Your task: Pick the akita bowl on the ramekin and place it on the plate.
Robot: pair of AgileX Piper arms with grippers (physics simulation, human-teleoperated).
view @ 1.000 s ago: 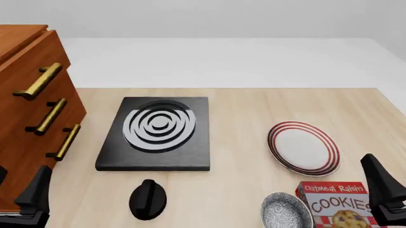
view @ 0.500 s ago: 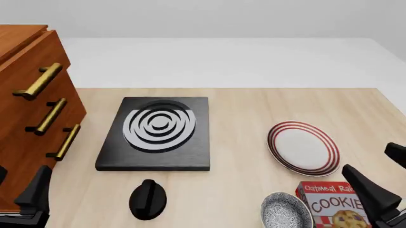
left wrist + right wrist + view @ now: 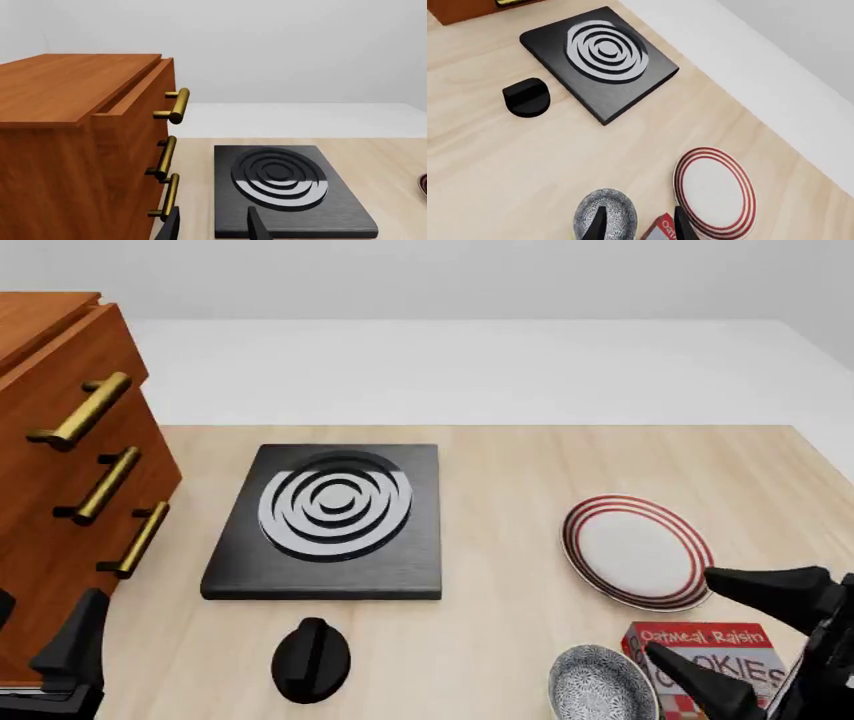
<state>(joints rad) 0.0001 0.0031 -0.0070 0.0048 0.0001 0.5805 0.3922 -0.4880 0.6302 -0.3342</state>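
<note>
**Operator:** My right gripper (image 3: 727, 640) is spread wide with nothing in it, hanging above the near right corner of the tabletop (image 3: 507, 490), one finger over the cookie box (image 3: 707, 670). The akita bowl (image 3: 603, 686) sits just beside that box, at the near edge of my front view.

**Spotter:** And the ramekin?

**Operator:** I can't see it; if it's under the bowl, it's hidden. The plate (image 3: 638, 552) lies near, a little farther out. The left gripper (image 3: 212, 227) is parked by the wooden cabinet (image 3: 54, 490); its fingers stand apart around nothing.

**Spotter:** What worries you?

**Operator:** The box. It crowds the bowl's right rim, so I judge a finger could catch on the cardboard as I descend and shove the bowl sideways. A pinch on the thin rim may also slip and tilt the bowl.
</note>
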